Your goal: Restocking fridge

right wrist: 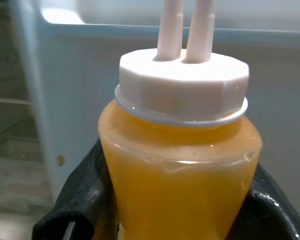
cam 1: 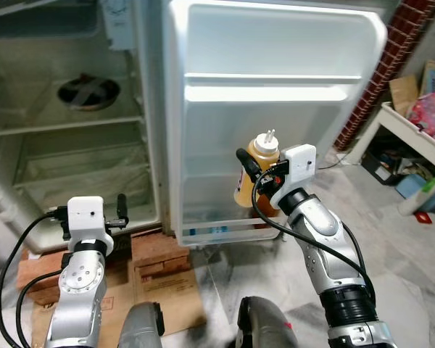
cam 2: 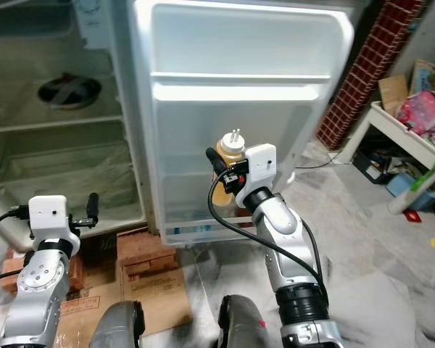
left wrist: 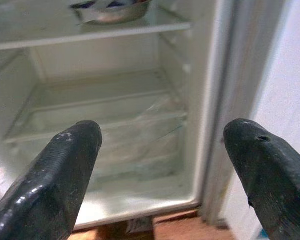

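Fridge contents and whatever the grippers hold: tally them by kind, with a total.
Squeeze bottle of orange sauce, held in the right gripper at the open door: 1
Metal bowl on the fridge's upper shelf: 1
Left gripper, open: 0 items
Blue and reddish-brown items in the door's bottom rack: at least 2
Total: at least 4

Fridge shelf (cam 1: pixel 65 125) at 10 o'clock carries 1 round metal bowl (cam 1: pixel 88 92); lower shelf (cam 1: pixel 87 168) has a wrinkled clear liner. Door's bottom rack (cam 1: pixel 225 233) at 6 o'clock. Marble floor (cam 1: pixel 413 290): bricks (cam 1: pixel 159 252) and flattened cardboard (cam 1: pixel 167 293) at the fridge base. White side table (cam 1: pixel 413 134) at 3 o'clock.
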### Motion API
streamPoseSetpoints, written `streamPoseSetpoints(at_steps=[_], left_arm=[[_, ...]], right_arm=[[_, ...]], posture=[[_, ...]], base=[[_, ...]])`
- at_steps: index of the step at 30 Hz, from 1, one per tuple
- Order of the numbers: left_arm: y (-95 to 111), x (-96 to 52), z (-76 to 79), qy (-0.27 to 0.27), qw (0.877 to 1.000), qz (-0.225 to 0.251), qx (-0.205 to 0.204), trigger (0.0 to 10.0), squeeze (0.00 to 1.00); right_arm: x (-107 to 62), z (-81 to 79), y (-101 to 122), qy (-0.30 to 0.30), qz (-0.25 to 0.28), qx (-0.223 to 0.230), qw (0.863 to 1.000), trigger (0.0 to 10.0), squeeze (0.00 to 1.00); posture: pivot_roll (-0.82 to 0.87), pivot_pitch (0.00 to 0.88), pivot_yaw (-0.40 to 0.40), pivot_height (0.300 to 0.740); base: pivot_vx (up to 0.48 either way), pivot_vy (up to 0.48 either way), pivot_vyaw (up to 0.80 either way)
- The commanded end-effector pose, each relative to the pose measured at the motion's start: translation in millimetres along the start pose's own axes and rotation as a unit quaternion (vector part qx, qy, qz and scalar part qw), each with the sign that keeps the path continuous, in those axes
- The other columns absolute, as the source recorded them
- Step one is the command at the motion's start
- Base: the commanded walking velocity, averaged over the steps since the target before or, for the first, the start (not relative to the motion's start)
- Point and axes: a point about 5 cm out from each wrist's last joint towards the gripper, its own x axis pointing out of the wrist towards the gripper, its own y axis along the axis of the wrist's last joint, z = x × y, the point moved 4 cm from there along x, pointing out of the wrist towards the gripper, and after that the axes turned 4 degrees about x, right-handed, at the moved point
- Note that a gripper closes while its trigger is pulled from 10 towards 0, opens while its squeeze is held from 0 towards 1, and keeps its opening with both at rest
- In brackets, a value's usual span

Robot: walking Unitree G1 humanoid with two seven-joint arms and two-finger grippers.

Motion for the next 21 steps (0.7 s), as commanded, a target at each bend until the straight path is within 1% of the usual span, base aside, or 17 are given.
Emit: streamPoseSetpoints(at_steps=[1, 12, 13, 14, 16, 17, 21], left_arm=[[-0.1, -0.1, -0.7, -0.004, 1.0, 0.0, -0.001, 10.0, 0.0], [-0.2, -1.2, 0.7, -0.008, 1.0, 0.001, -0.001, 10.0, 0.0], [-0.3, -1.3, 0.7, -0.008, 1.0, 0.002, -0.001, 10.0, 0.0], [-0.3, -1.3, 0.7, -0.008, 1.0, 0.002, -0.001, 10.0, 0.0], [-0.2, -1.4, -0.4, -0.002, 1.0, 0.0, 0.003, 10.0, 0.0], [-0.2, -1.4, -0.4, -0.002, 1.0, 0.0, 0.003, 10.0, 0.0], [-0.2, -0.8, -0.7, 0.0, 1.0, -0.002, 0.002, 10.0, 0.0]], right_arm=[[2.2, -2.7, 6.4, 0.008, 0.013, -0.004, 1.0, 10.0, 0.0], [3.8, -3.5, 5.5, 0.011, 0.009, -0.008, 1.0, 10.0, 0.0], [4.2, -3.9, 4.9, 0.012, 0.008, -0.007, 1.0, 10.0, 0.0], [4.2, -3.9, 4.9, 0.012, 0.008, -0.007, 1.0, 10.0, 0.0], [4.6, -4.6, 4.3, 0.014, 0.007, -0.007, 1.0, 10.0, 0.0], [4.6, -4.6, 4.3, 0.014, 0.007, -0.007, 1.0, 10.0, 0.0], [5.0, -5.3, 3.6, 0.015, 0.006, -0.006, 1.0, 10.0, 0.0]], posture=[[0.05, 0.0, -0.081, 0.631], [0.05, 0.0, -0.085, 0.631], [0.05, 0.0, -0.085, 0.621], [0.05, 0.0, -0.085, 0.621], [0.06, 0.0, -0.086, 0.601], [0.06, 0.0, -0.086, 0.601], [0.05, 0.0, -0.085, 0.576]], base=[[0.0, 0.0, 0.0], [0.0, 0.0, 0.0], [0.0, 0.0, 0.0], [0.0, 0.0, 0.0], [0.0, 0.0, 0.0], [0.0, 0.0, 0.0], [0.0, 0.0, 0.0]])
